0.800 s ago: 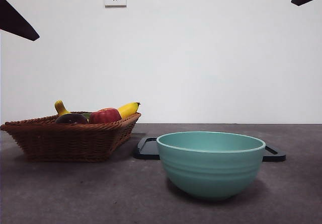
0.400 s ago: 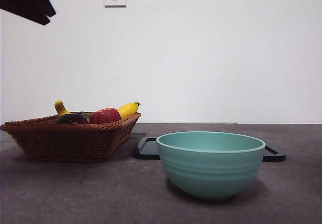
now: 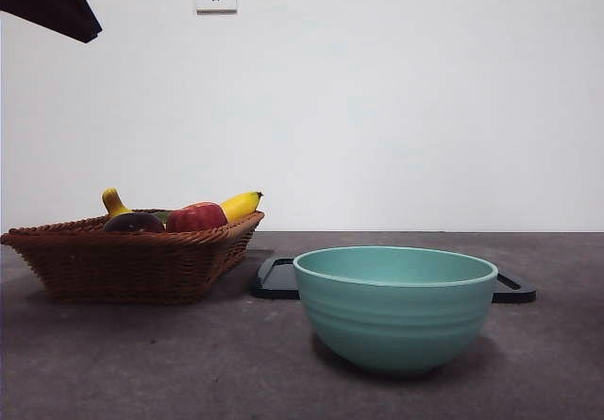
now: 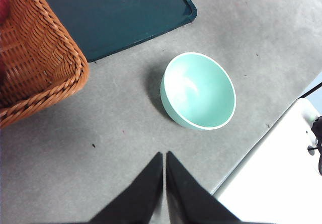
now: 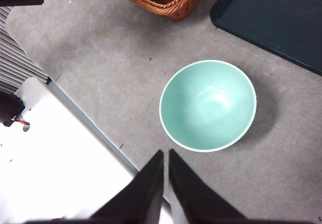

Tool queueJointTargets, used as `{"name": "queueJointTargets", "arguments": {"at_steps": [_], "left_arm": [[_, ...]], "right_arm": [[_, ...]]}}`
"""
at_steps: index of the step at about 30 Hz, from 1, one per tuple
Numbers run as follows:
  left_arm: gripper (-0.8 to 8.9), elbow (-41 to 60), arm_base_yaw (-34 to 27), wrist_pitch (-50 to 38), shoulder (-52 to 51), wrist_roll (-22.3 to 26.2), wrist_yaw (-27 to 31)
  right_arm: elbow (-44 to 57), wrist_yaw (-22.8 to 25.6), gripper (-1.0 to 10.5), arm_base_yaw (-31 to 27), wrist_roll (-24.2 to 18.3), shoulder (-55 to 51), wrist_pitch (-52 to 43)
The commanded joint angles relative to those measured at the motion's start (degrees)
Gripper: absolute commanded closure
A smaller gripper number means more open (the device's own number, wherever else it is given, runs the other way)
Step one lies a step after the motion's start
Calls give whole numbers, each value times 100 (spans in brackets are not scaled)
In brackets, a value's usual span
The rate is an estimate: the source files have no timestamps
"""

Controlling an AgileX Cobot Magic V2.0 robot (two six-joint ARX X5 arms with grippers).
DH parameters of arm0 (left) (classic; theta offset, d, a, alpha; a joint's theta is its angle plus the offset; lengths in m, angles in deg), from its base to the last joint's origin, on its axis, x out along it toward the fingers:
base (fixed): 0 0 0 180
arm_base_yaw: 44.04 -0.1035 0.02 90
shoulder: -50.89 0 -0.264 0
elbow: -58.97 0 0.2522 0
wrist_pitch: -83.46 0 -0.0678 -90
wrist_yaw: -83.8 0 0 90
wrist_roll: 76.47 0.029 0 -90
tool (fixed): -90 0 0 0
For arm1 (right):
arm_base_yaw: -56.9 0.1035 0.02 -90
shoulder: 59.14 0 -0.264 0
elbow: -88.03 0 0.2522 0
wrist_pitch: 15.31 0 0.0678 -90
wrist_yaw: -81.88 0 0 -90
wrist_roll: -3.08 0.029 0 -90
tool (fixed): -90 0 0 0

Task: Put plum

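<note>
The plum point(image 3: 133, 222), dark and glossy, lies in the wicker basket point(image 3: 132, 264) at the left of the table, beside a red apple point(image 3: 196, 217). My left gripper point(image 4: 164, 154) hangs high over the table, jaws shut on nothing, with the teal bowl point(image 4: 198, 90) ahead of it and the basket's corner point(image 4: 35, 68) to one side. The plum is hidden in that view. High above the bowl point(image 5: 208, 104), my right gripper point(image 5: 166, 152) is also shut and empty. Both arms appear in the front view only as dark tips at the top corners.
A yellow banana point(image 3: 241, 205) and a yellow stemmed fruit point(image 3: 114, 201) share the basket. The teal bowl point(image 3: 395, 307) stands at front centre, with a dark flat tray point(image 3: 274, 278) behind it. A white ledge point(image 5: 60, 148) borders the table's near edge.
Over the last second both grippers in the front view closed: the left one became a single dark block at the corner, the right one shrank to a sliver. The fruit and bowl stayed put.
</note>
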Motion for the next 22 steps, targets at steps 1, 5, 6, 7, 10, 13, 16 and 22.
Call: {"name": "queueJointTargets", "arguments": {"at_steps": [1,5,6,7,10,13,16,22], "left_arm": [[807,-111,31,-46,33,26,-17],[807,-111,31,-46,33,26,-15],[807,-111,31,-46,33,26,-17],[807,-111,31,-46,33,24,-17],[807,-111,31,-46,33,26,-17],[807,-111,31,-46,31,26,-17],[807,-111,-55,-131,-96,363,70],[807,-15,-719,-1512,-752,772,584]], "right_arm": [[-79,-2,942,35,-31,37,-59],[-79,-2,942,35,-31,37,-59],[-79,-2,942,35,-31,37,-59],[-79,-2,942,35,-31,37,-59],[-79,-2,942,35,-31,37,-59],[-79,-2,942,35,-31,37,-59],[-79,-2,942,35,-31,37,-59],[-79,-2,942,35,-31,37,-59]]}}
